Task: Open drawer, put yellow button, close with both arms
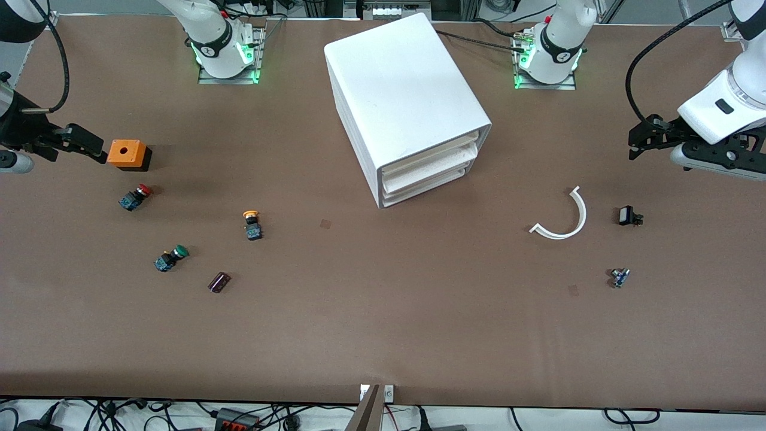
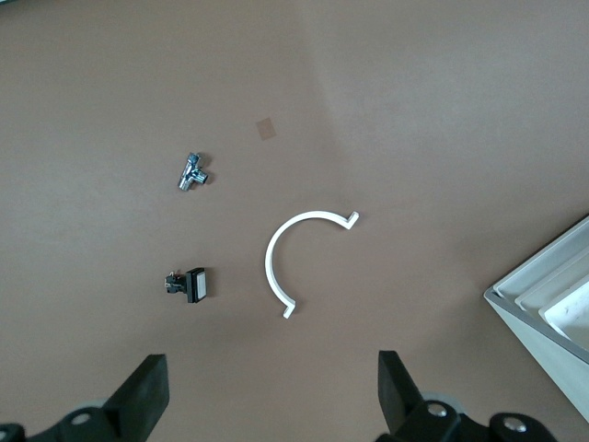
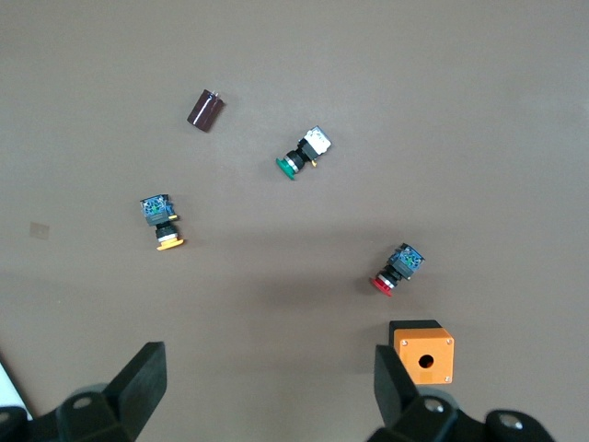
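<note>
Evidently no step has begun: the drawer (image 1: 432, 157), topmost in the white cabinet (image 1: 402, 90), is shut. Left gripper (image 1: 635, 142) hovers empty, fingers spread, near the white arc (image 1: 562, 216); right gripper (image 1: 93, 152), also spread, hangs beside the orange box (image 1: 128, 154). The yellow button (image 1: 252, 224) lies toward the right arm's end. Next, one gripper must hook the drawer front.

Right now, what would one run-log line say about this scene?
drawer: shut | yellow button: on table, untouched | left gripper: open, over table | right gripper: open, near orange box
</note>
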Tool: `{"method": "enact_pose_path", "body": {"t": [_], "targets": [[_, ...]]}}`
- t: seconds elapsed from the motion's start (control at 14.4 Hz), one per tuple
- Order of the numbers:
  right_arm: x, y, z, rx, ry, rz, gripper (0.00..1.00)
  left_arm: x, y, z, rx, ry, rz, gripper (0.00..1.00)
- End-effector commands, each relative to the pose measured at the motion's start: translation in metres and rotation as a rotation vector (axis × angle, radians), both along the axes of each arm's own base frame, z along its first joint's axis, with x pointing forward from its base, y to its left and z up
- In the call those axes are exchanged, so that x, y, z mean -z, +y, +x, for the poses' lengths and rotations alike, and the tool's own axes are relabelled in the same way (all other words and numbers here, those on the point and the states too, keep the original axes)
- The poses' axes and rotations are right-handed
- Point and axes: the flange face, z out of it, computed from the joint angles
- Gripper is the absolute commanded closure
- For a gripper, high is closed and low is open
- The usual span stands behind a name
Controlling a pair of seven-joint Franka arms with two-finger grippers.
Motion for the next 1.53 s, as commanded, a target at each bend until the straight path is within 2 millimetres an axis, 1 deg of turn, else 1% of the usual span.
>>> {"method": "enact_pose_path", "body": {"t": [0.0,0.35,0.49,0.56,0.69,0.76,0.83,0.97,1.04,1.11,1.18,1.25,1.32,1.39,1.46], "targets": [[-0.001,0.002,-0.003,-0.016,-0.008,-0.008,0.00,-0.008,-0.001,-0.004,0.016,-0.002,-0.012,0.00],[0.001,0.003,-0.001,-0.019,-0.005,-0.008,0.00,-0.008,-0.001,-0.004,0.013,-0.002,-0.012,0.00],[0.007,0.015,0.001,-0.038,0.012,-0.004,0.00,-0.008,-0.001,-0.004,0.006,-0.002,-0.012,0.00],[0.014,0.019,0.004,-0.044,0.024,-0.003,0.00,-0.008,-0.001,-0.004,0.006,-0.002,-0.012,0.00],[0.026,0.037,0.010,-0.075,0.040,-0.003,0.00,-0.010,-0.002,-0.006,0.006,0.010,-0.011,0.00],[0.032,0.043,0.013,-0.084,0.049,-0.003,0.00,-0.010,-0.001,-0.009,0.006,0.038,-0.010,0.00],[0.042,0.046,0.017,-0.089,0.064,-0.004,0.00,-0.010,-0.001,-0.011,0.006,0.059,-0.010,0.00],[0.073,0.062,0.027,-0.116,0.114,-0.008,0.00,-0.006,-0.003,-0.017,0.009,0.108,-0.022,0.00],[0.088,0.072,0.032,-0.133,0.130,-0.009,0.00,-0.006,-0.005,-0.017,0.008,0.112,-0.044,0.00],[0.098,0.086,0.034,-0.156,0.139,-0.012,0.00,-0.004,-0.007,-0.018,0.011,0.127,-0.059,0.00],[0.109,0.099,0.038,-0.176,0.145,-0.013,0.00,0.001,-0.011,-0.020,0.014,0.159,-0.086,0.00],[0.123,0.105,0.041,-0.185,0.156,-0.016,0.00,0.007,-0.016,-0.022,0.015,0.196,-0.123,0.00],[0.139,0.114,0.045,-0.199,0.168,-0.018,0.00,0.017,-0.025,-0.023,0.028,0.251,-0.149,0.00],[0.157,0.128,0.049,-0.221,0.172,-0.021,0.00,0.032,-0.045,-0.025,0.060,0.328,-0.186,0.00],[0.174,0.143,0.051,-0.241,0.178,-0.025,0.00,0.043,-0.054,-0.023,0.067,0.365,-0.224,0.00]]}}
